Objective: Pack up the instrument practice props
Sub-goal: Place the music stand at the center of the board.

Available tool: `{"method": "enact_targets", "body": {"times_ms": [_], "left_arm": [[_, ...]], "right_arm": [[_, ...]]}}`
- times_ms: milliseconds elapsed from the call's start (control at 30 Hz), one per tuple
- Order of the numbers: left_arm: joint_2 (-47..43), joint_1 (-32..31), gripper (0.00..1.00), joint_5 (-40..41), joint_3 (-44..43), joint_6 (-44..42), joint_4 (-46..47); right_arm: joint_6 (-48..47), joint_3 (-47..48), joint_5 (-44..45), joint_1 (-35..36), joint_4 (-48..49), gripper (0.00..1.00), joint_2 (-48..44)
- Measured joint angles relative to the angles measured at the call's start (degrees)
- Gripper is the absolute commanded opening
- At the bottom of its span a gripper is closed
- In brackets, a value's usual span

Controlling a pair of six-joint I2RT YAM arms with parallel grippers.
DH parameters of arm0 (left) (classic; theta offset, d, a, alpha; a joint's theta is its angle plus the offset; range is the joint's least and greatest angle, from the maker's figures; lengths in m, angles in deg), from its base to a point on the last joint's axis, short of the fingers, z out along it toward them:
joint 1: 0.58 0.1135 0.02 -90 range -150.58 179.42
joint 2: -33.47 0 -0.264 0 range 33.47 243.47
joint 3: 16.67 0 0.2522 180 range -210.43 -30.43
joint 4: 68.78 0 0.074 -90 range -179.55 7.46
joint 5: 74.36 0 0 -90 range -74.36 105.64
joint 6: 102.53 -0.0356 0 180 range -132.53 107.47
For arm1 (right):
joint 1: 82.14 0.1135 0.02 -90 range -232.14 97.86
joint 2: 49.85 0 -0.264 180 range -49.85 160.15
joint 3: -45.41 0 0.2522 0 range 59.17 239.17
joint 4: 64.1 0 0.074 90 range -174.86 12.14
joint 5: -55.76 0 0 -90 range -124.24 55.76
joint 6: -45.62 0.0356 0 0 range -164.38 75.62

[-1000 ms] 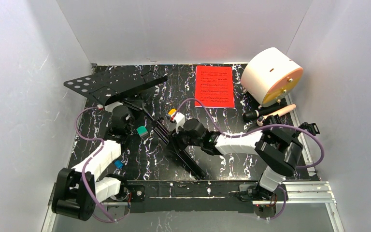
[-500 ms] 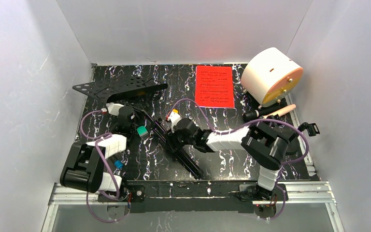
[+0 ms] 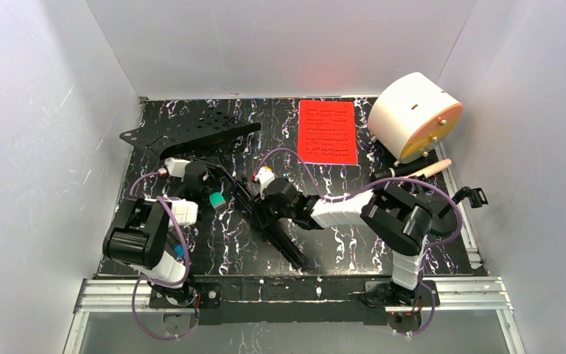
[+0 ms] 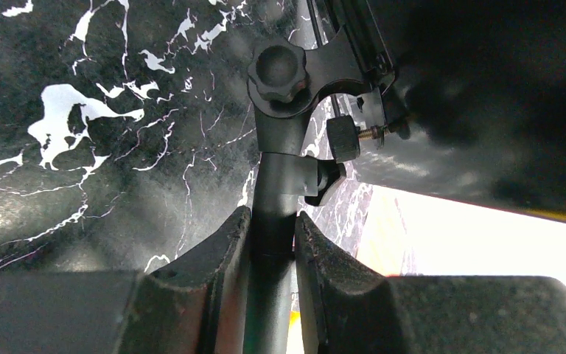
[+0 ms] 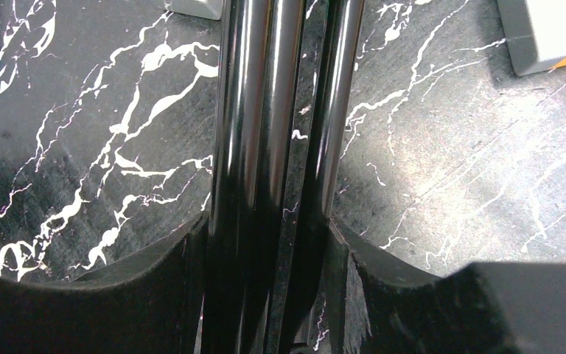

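Observation:
The black music rack lies tipped over on the marbled table, its perforated plate (image 3: pixel 186 133) at the back left and its folded tripod legs (image 3: pixel 284 240) running toward the near edge. My left gripper (image 3: pixel 197 177) is shut on the rack's pole (image 4: pixel 274 184) just below a round knob (image 4: pixel 278 68). My right gripper (image 3: pixel 264 202) is shut on the bundle of legs (image 5: pixel 280 110), one finger (image 5: pixel 372 280) on each side. A red music sheet (image 3: pixel 327 131) lies flat at the back. A black microphone (image 3: pixel 392 175) and a beige-tipped one (image 3: pixel 435 167) lie at the right.
A big white cylinder with an orange face (image 3: pixel 413 116) stands at the back right corner. A small teal-capped piece (image 3: pixel 216 200) sits beside the left arm. White walls close in three sides. A metal rail (image 3: pixel 457 291) runs along the near edge.
The rack's perforated plate has swung right and inward from the left wall. The left arm has folded back toward its base, and the right arm's elbow has shifted left. Both grips are unchanged.

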Motion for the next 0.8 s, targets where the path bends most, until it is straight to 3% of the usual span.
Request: {"method": "enact_targets", "body": {"times_ms": [233,400,600,800], "left_arm": [[3.17,0.00,0.34,-1.51,0.11,4.46,2.82],[3.21,-2.54,0.40,-9.64,3.19,6.86,1.36],[2.43,-3.45,0.42,-13.92,7.45,10.47,0.85],[-4.85,-3.54,0.44,-16.17,12.39,12.37,-0.61]], "right_arm": [[0.09,-0.02,2.03,0.02,0.02,0.01,0.44],[-1.22,0.42,7.85,-1.36,4.90,0.01,3.10],[-2.27,0.57,9.11,-2.58,6.08,0.01,3.54],[-2.51,0.52,8.33,-2.60,6.34,0.01,3.54]]}}
